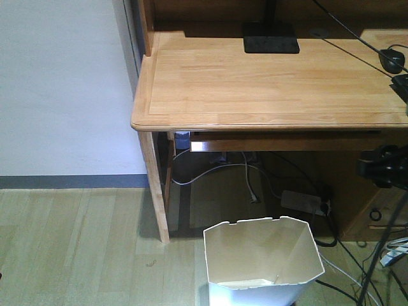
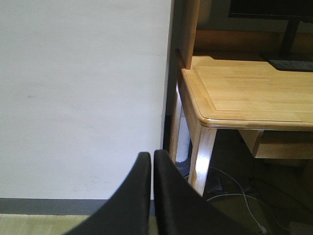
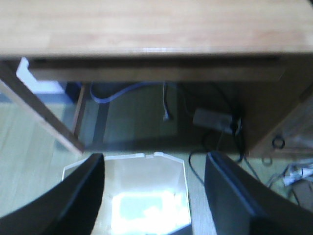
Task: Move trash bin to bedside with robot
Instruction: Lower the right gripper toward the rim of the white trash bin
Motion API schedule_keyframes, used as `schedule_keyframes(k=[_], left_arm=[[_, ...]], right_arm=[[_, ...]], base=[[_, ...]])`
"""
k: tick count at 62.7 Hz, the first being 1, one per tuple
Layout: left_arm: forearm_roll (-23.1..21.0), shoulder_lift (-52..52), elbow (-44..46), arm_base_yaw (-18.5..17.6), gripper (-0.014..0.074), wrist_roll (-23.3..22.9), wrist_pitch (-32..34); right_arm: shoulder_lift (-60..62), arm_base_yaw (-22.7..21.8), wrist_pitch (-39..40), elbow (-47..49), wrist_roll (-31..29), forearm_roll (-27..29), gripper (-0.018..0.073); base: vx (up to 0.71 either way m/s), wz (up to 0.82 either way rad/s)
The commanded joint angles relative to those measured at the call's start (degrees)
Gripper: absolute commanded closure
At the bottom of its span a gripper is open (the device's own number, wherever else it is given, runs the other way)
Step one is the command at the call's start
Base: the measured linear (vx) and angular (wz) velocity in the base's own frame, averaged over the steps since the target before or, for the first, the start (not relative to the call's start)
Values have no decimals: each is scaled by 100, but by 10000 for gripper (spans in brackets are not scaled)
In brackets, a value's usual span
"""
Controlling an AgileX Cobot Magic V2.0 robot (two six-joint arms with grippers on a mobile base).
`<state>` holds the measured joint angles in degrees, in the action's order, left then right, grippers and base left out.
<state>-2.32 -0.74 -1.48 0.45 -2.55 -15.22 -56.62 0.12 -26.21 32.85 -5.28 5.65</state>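
A light wooden desk (image 1: 255, 83) fills the far right, beside a white wall (image 1: 64, 83) with a grey baseboard (image 1: 70, 182). Pale wood-grain floor (image 1: 76, 248) lies near, with cables (image 1: 210, 175) and a power strip (image 1: 301, 201) under the desk.

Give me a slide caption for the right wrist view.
Right gripper, open, above the white trash bin in front of the wooden desk.

Trash bin (image 1: 262, 255) upright nr desk (image 1: 255, 83).

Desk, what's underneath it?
Under the desk: a shallow shelf, a white cable looping down, and a power strip on the floor. The trash bin in front covers some floor, and the far back is too dark to make out.
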Motion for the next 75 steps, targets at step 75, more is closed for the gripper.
schedule_keyframes(k=[75], left_arm=[[-25, -81, -107, -1, 602, -32, 390]], right_arm=[[-5983, -859, 1289, 1664, -3157, 1410, 69]], base=[[0, 0]])
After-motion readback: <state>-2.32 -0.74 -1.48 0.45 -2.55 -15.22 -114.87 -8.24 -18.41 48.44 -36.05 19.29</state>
